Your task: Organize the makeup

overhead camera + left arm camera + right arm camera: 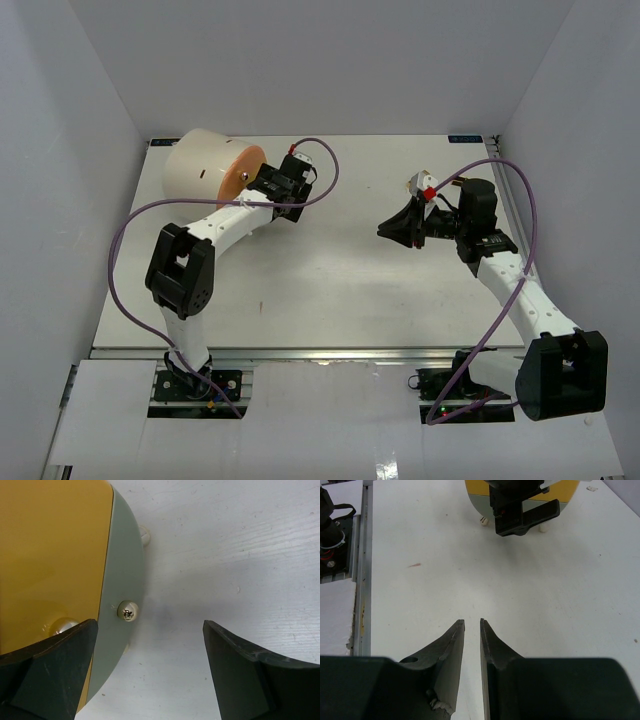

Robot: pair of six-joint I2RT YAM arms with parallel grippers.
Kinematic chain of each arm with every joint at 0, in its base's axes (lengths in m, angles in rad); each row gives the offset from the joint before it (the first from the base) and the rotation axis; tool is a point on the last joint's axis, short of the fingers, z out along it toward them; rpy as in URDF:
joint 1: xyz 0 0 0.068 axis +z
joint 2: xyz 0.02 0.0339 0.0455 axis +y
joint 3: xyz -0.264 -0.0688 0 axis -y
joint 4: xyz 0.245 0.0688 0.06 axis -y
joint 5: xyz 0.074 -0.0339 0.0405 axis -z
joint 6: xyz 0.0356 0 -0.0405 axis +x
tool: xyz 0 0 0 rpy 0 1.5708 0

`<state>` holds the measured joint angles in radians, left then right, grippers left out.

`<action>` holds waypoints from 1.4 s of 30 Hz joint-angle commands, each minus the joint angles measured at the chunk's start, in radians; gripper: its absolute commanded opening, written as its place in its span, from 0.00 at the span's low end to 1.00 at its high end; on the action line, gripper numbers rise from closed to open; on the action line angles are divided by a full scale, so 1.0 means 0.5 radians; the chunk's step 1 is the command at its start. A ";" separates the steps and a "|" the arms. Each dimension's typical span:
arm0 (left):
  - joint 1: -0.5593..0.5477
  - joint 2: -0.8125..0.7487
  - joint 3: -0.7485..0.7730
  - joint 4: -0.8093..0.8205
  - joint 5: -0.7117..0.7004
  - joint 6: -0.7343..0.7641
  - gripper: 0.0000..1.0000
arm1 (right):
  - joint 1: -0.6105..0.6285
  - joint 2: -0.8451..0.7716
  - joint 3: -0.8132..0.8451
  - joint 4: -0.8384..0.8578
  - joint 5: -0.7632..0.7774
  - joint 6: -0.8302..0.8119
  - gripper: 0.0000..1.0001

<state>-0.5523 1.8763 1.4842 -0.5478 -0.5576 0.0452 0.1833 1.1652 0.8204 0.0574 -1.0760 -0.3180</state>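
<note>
- The makeup shows in no view, so where it lies, which way it points and how it looks cannot be told.
- The left hand (258,185) is at 11 o'clock on the counter (330,290). It sits right at the orange front (243,172) of a cream cylinder (200,165).
- Its fingers (50,670) are spread wide with nothing between them. In the wrist view one finger overlaps the orange front beside a pearly knob (62,626). The other finger hangs over bare counter.
- The cylinder lies on its side with its long axis running from 10 to 4 o'clock and its front turned to 4 o'clock. A grey rim (125,570) with a small screw (128,612) edges the front, and a pale round foot (145,535) shows under it.
- The right hand (384,231) is at 2 o'clock, well apart from the cylinder, and points toward 9 o'clock. Its fingers (447,650) are drawn almost together, with only a thin slit between them and nothing in it.
- The counter is white and matte, with a small reddish mark (258,305) toward 6 o'clock. A metal rail (300,352) runs along its near edge.
- Plain white walls (320,60) close in the left, back and right sides.
- A purple cable (130,230) loops from each arm.
</note>
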 commanded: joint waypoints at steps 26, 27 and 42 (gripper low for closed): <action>-0.185 -0.259 -0.443 0.441 -0.340 -0.675 0.60 | -0.005 0.035 0.007 0.057 -0.007 -0.023 0.25; -0.200 -0.192 -0.428 0.443 -0.508 -0.760 0.60 | -0.006 0.034 0.007 0.057 -0.004 -0.022 0.25; -0.211 0.520 0.047 -0.018 -1.635 -1.674 0.76 | -0.011 0.035 0.011 0.053 -0.003 -0.024 0.25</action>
<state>-0.6643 2.1270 1.4408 -0.4907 -1.2221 -0.6478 0.1833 1.1828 0.8204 0.0566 -1.0721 -0.3215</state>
